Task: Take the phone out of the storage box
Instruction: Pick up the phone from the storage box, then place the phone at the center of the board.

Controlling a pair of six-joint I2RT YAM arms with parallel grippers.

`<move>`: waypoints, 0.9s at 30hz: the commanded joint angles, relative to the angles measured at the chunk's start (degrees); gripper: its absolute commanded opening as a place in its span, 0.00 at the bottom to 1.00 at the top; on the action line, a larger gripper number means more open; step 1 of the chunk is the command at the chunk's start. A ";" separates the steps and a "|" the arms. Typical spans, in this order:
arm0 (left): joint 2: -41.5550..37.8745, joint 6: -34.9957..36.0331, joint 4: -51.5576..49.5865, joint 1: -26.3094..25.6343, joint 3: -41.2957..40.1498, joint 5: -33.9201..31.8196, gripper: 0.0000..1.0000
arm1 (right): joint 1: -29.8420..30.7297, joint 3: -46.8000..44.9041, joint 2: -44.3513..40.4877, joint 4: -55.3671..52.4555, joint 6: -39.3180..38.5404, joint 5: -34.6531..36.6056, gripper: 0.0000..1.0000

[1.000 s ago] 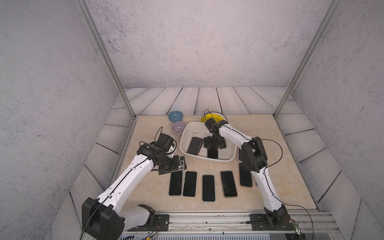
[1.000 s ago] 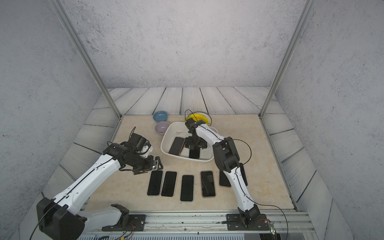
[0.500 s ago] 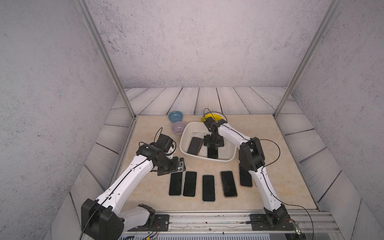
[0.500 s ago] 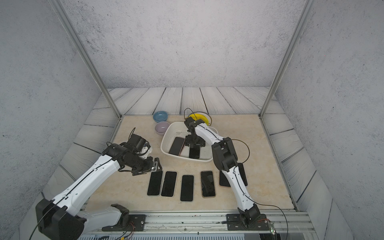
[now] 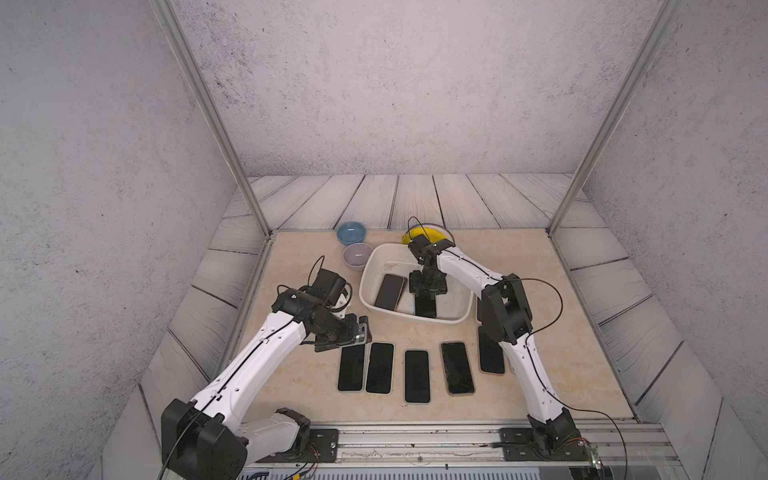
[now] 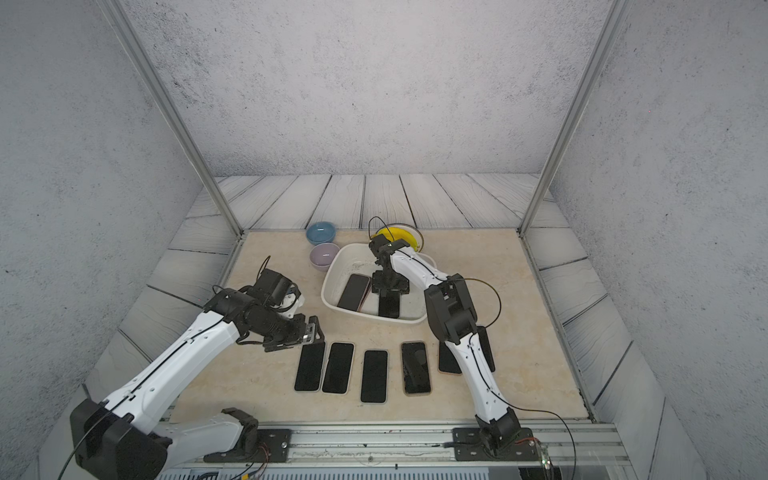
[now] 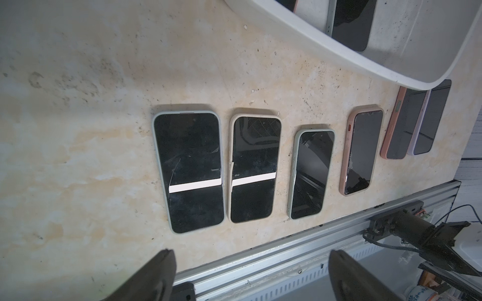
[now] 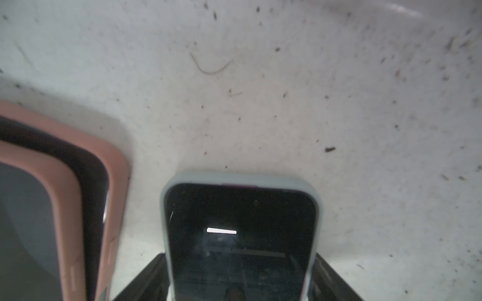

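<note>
Lying flat in the white rounded plastic storage box (image 5: 453, 303), the grey-cased black phone (image 5: 425, 309) runs toward the worktop's (image 5: 582, 311) front edge; right pincer (image 8: 238, 273) flanks it, grip unclear; left pincer (image 7: 251, 260) apart.

left pincer (image 7: 251, 258) wide open, hovering well above the table; right pincer (image 8: 239, 263) pointing down, arm outstretched.
</note>
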 commanded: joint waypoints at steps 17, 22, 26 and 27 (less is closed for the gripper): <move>4.63 0.75 2.64 0.49 2.82 3.70 0.97 | -6.74 4.95 -18.50 -2.77 -2.74 1.00 0.68; 5.46 0.94 3.32 0.50 3.02 4.73 0.97 | -15.60 -3.09 -26.00 -2.22 -4.91 1.71 0.68; 6.23 1.01 3.82 0.50 3.11 5.63 0.97 | -23.69 -11.38 -30.90 -0.95 -8.28 2.57 0.67; 6.35 1.02 4.02 0.43 3.11 5.76 0.97 | -25.65 -13.61 -31.83 -0.49 -9.25 2.81 0.67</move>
